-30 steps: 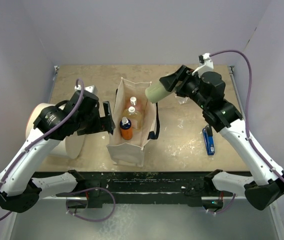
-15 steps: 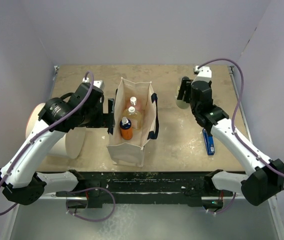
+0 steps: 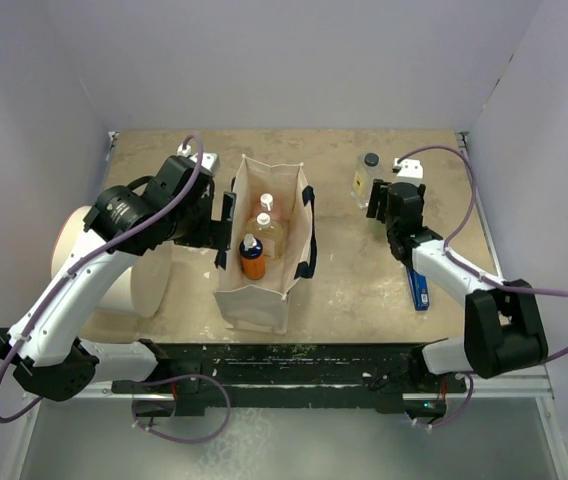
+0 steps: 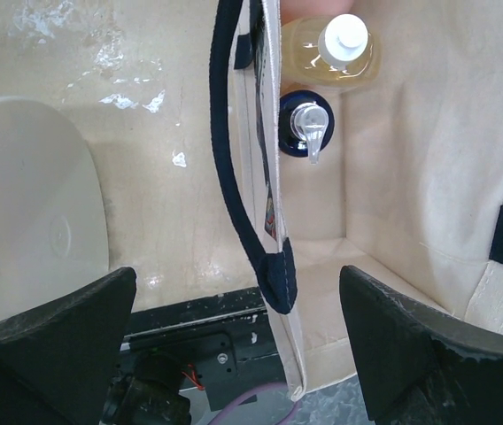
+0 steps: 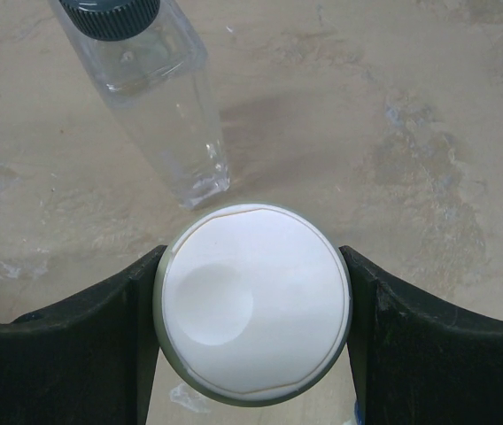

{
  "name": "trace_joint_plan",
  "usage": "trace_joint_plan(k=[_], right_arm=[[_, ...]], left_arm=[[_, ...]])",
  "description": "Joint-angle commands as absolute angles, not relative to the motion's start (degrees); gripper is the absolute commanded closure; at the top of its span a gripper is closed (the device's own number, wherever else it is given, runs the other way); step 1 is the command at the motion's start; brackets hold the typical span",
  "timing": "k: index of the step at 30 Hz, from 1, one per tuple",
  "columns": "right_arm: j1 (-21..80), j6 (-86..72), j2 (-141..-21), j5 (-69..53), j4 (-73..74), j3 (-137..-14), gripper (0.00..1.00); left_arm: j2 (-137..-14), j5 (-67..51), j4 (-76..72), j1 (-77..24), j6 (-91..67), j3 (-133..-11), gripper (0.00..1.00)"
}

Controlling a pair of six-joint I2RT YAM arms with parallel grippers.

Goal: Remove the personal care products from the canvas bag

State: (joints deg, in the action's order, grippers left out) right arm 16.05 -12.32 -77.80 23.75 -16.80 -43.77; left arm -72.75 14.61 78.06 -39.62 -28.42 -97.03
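The right gripper (image 3: 392, 200) clamps an olive-green plastic bottle with a wide white cap (image 5: 251, 305) between its two dark fingers (image 5: 101, 319), low over the far right of the beige stone-look table (image 3: 364, 290). Whether the base touches the surface cannot quite be told from the wrist camera looking straight down on the cap. The spot appears chosen to start a row: a clear square bottle with a black screw cap (image 5: 141, 88) stands upright just beyond it.

On the left, the left gripper (image 4: 238, 273) is spread wide. Its fingers straddle the left wall and black strap handle (image 4: 234, 177) of the beige canvas tote bag (image 3: 254, 290), seemingly to steady the cloth and hold the mouth open.

Three products stand inside the bag in a line: a pink pump bottle (image 3: 266, 208) farthest, a clear yellowish bottle with a white cap (image 4: 336, 49) in the middle, and an orange-and-dark-blue pump bottle (image 3: 252, 258) nearest.

A large white cylinder (image 3: 114, 270) lies left of the bag, and a flat blue-and-black tool (image 3: 418, 282) lies near the right edge.
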Motion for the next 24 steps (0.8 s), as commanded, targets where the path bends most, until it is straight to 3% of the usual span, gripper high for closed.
trace_joint_plan(k=[1,8,10,16,21,24], right_arm=[[15.09,-9.77,-77.86,21.89,-34.9,-44.6,1.0],[14.59,-9.26,-81.54,19.54,-37.97,-43.69,1.0],[14.5,-9.77,-82.42,18.92,-38.36,-43.24,0.96],[14.5,-12.36,-83.78,19.74,-36.4,-42.61,0.68],[14.5,-11.46,-83.3,17.81,-35.3,-42.05,0.34],[14.5,-10.36,-82.29,17.77,-30.78,-43.82,0.23]], left_arm=[[-70.87,15.43,76.27,-39.03,-27.19,-96.91,0.01],[-70.07,15.52,75.97,-38.78,-28.03,-95.71,0.01],[-70.11,15.68,75.94,-38.68,-28.04,-95.85,0.01],[-69.73,16.47,76.3,-38.5,-28.7,-96.29,0.01],[-69.7,16.44,76.46,-38.36,-29.56,-96.84,0.01],[-70.08,17.17,77.17,-38.33,-30.32,-97.51,0.01]])
